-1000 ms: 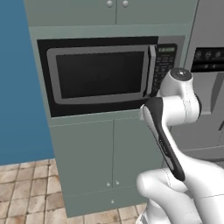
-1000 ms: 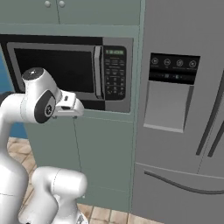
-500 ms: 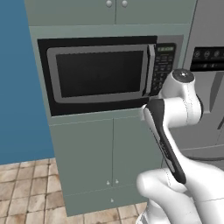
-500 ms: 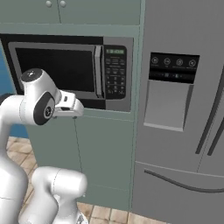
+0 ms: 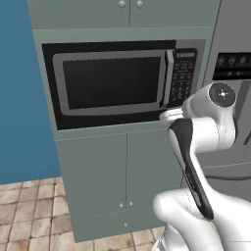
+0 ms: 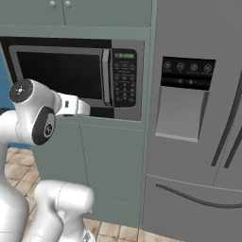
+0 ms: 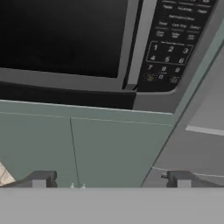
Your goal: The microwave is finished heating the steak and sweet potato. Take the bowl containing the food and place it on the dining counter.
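White arm rises in the foreground of both base views, elbow bent, forearm reaching forward toward the cabinet wall. Gripper (image 7: 111,179) seen from the hand view: two dark finger tips (image 7: 42,178) stand at the bottom edge, well apart from each other, nothing between them. Jaws spread wide, empty.

Beyond the tips, pale green lower cabinet doors (image 5: 125,171) (two panels, a thin vertical seam between them, small knobs low down). In the right base view the hand sits just in front of the ledge under the microwave, near its lower front corner; whether it touches is not clear.

Microwave (image 5: 115,83) is built into the green cabinet column above those doors. Black front, grey-framed dark window, door shut. Vertical grey handle (image 6: 106,78) runs along the window's right edge. Button panel (image 6: 124,78) sits right of the handle, with a small green display at its top; number keys are readable in the hand view, which looks down past the microwave's lower right corner on a tilt.

Window is too dark to show anything inside, so bowl, steak and sweet potato cannot be made out.

Upper cabinet doors (image 5: 130,12) with two round knobs sit above the microwave. Grey refrigerator (image 6: 198,132) stands just beside the cabinet column on the right, with a black control strip, a recessed dispenser and long dark handles. Blue wall (image 5: 19,98) lies left of the column, tan tiled floor (image 5: 34,211) below.
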### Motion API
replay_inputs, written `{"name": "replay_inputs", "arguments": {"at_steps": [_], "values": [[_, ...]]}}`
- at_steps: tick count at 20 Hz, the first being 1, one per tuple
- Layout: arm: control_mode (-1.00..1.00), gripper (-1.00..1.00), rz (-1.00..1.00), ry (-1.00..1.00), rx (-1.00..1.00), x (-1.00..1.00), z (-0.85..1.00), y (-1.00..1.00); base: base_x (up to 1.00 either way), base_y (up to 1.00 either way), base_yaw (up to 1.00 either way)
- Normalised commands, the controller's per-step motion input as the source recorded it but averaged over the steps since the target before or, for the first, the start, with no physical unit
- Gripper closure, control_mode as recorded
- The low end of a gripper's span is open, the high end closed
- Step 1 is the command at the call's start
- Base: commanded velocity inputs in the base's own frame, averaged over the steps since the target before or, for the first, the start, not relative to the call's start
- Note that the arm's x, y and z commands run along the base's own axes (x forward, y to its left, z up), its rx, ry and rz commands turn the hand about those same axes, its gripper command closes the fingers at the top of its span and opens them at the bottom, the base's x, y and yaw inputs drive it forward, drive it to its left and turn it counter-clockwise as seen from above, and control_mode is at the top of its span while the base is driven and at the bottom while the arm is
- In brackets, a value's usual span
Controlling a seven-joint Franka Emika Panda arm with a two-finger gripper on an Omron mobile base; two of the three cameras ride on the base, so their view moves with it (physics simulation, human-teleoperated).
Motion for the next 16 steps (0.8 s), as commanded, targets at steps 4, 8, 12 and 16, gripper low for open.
{"name": "replay_inputs", "arguments": {"at_steps": [4,8,12,16], "values": [[-1.0,-1.0,0.05,-0.47,0.0,0.0,0.12,-0.39,0.0,0.0,0.0],[-1.0,-1.0,0.12,-0.5,0.0,0.0,0.0,-0.29,0.0,0.0,0.0],[-1.0,-1.0,0.05,-0.4,0.0,0.1,0.01,-0.06,0.0,0.0,0.0],[-1.0,-1.0,0.0,-0.19,0.0,0.43,0.01,0.0,0.0,0.0,0.0]]}}
